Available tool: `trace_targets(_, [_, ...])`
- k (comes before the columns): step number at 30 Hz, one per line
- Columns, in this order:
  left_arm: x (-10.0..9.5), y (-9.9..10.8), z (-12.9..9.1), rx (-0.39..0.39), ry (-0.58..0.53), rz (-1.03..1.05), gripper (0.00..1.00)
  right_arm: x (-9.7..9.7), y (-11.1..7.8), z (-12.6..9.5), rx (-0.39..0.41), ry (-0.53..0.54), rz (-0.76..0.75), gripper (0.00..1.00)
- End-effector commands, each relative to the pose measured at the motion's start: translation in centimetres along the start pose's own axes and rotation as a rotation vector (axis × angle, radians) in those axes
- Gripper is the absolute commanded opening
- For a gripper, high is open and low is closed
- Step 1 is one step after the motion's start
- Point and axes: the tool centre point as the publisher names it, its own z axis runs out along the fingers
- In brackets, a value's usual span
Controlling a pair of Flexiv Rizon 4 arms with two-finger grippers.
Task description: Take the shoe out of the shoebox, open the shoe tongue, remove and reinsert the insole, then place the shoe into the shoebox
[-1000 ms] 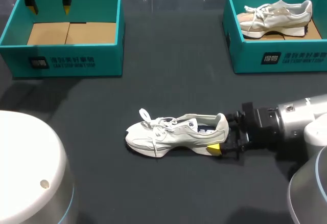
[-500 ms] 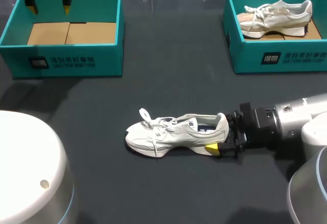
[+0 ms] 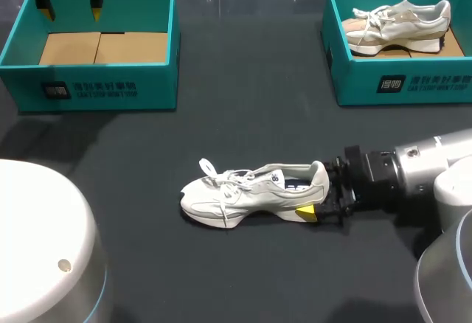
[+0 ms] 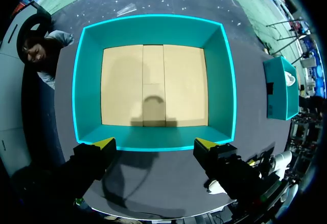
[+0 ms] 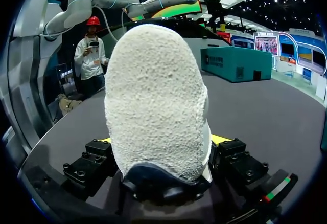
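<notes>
Shoe (image 3: 251,194) on the desk (image 3: 243,109), heel clamped in the right gripper (image 5: 159,144); hold it steady so the open left gripper (image 4: 154,143) over the shoebox (image 4: 227,81) can lift the tongue (image 3: 274,178)

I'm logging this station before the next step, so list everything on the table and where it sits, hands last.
loose sneaker: 1, off-white, on its sole mid-table, heel toward the right arm
boxed sneaker: 1, off-white and beige, inside the right shoebox
left shoebox: 1, teal, far left, only its cardboard floor showing
right shoebox: 1, teal, far right
table: 1, black
left hand: open, above left shoebox
right hand: shut on loose sneaker's heel
</notes>
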Motion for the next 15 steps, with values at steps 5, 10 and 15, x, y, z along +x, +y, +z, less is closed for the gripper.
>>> trace_targets(5, [0.0,0.01,-0.03,0.0,-0.001,0.0,1.0,-0.2,-0.04,0.25,0.005,-0.008,0.011,0.0])
trace_targets(10, [0.0,0.01,-0.03,0.0,-0.001,0.0,1.0,-0.2,-0.04,0.25,0.005,-0.008,0.011,0.0])
trace_targets(15, [0.0,0.01,-0.03,0.0,-0.001,0.0,1.0,-0.2,-0.04,0.25,0.005,-0.008,0.011,0.0])
